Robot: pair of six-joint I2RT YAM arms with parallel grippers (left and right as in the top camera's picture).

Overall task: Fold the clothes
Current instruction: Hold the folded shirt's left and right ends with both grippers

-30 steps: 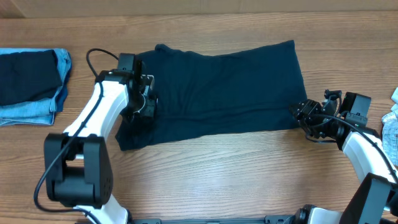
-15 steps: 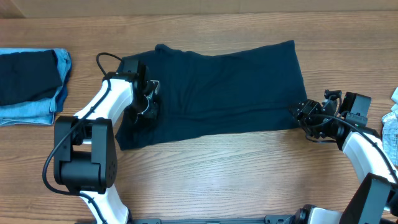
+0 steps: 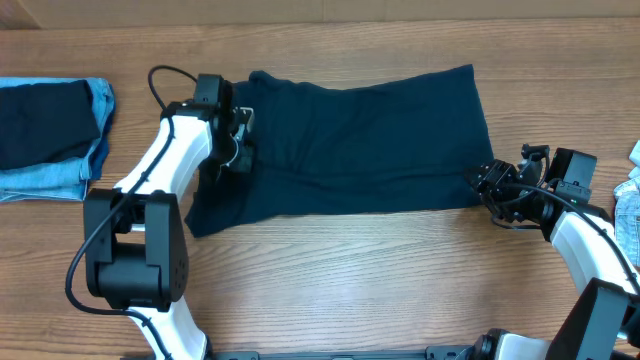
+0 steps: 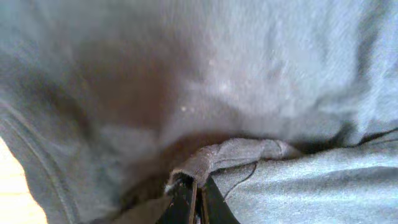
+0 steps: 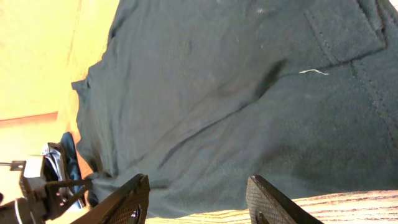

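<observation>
Navy shirt (image 3: 370,140) lies spread on table (image 3: 350,280), fold pinched in left jaws.

The counter (image 3: 400,290) under me is wood, warm mid-brown, with fine grain lines running left to right across its whole width. Along its far edge runs a paler tan band (image 3: 420,7); I cannot tell whether that is a wall or a board. A small dark corner (image 3: 8,10) cuts in at the far left of that band. The light is even and soft, with only faint shadows on the wood. In my right wrist view the wood glows yellow-orange at the upper left and shows striped grain at the bottom right. In my left wrist view only a pale, bright sliver of it shows at the lower left.
</observation>
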